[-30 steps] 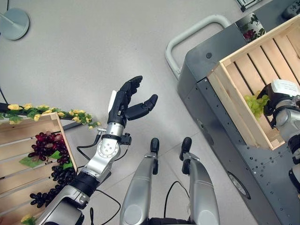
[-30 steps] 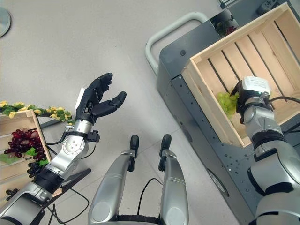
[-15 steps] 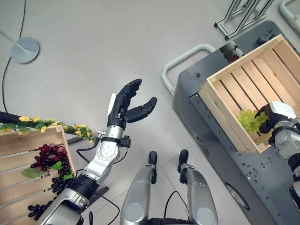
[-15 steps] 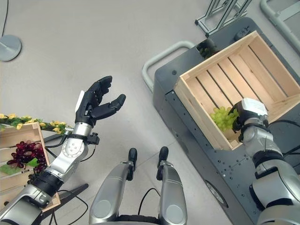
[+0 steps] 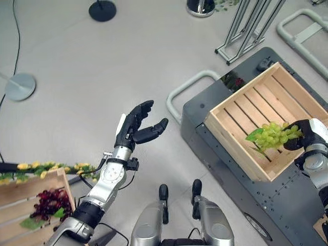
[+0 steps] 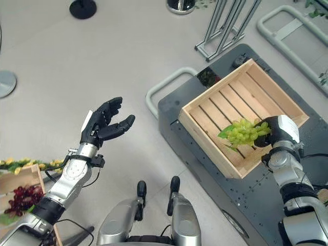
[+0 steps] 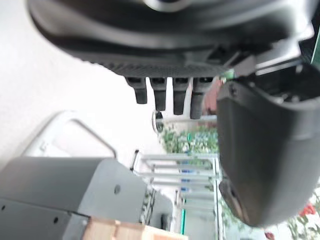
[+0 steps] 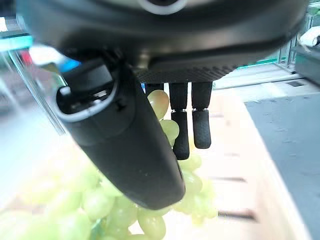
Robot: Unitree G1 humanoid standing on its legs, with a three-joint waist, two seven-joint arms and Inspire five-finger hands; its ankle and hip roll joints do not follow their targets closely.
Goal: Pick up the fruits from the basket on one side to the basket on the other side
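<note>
We've got the green grapes [image 6: 243,131] pinched in our right hand [image 6: 277,134], thumb and fingers curled on the bunch's leafless end, so the cluster hangs out sideways over the slats of the wooden crate [image 6: 205,105], near the crate's front-right corner. The right wrist view shows the thumb crossing in front of the grapes with the fingers behind them, so this reads as a firm hold, not a rest. Judging by the task, we keep the bunch above the crate floor rather than on it because we're lifting it out; whether any grape touches the slats we cannot tell. Our left hand [image 5: 134,124] is raised over bare floor, fingers relaxed and spread, holding nothing, probably just parked clear. The receiving crate [image 5: 32,197] sits at our lower left with dark purple grapes [image 5: 48,204] inside and a yellow-flower garland [image 5: 46,167] along its far rim. The source crate rests on a dark grey cart [image 5: 210,115] with a pale looped handle [image 5: 188,87]. Floor is plain grey; round stand bases [image 5: 19,86] and a metal rack frame [image 5: 246,28] stand further off.
</note>
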